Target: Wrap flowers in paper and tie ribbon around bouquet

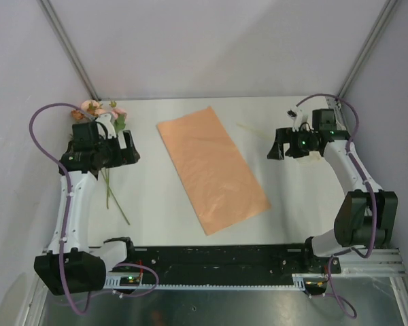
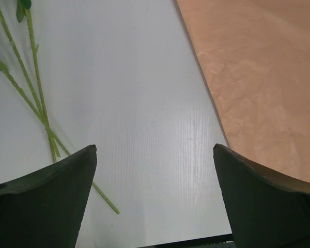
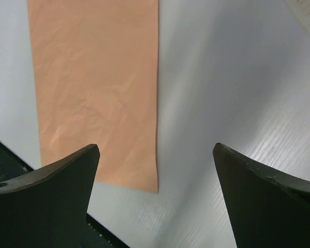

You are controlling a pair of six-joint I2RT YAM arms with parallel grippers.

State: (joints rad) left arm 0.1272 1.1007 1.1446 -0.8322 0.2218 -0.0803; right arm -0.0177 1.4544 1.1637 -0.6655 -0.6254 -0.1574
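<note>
Bolted to a black rail (image 1: 217,259) along the bottom edge, two arms reach over a white table (image 1: 163,204) walled in pale grey. Left gripper (image 1: 130,148) and right gripper (image 1: 275,144) both gape wide, holding nothing. Peach-orange paper (image 1: 212,166) lies flat and diagonal at centre. The flowers (image 1: 102,112) lie upper left, partly beneath the left gripper.
</note>
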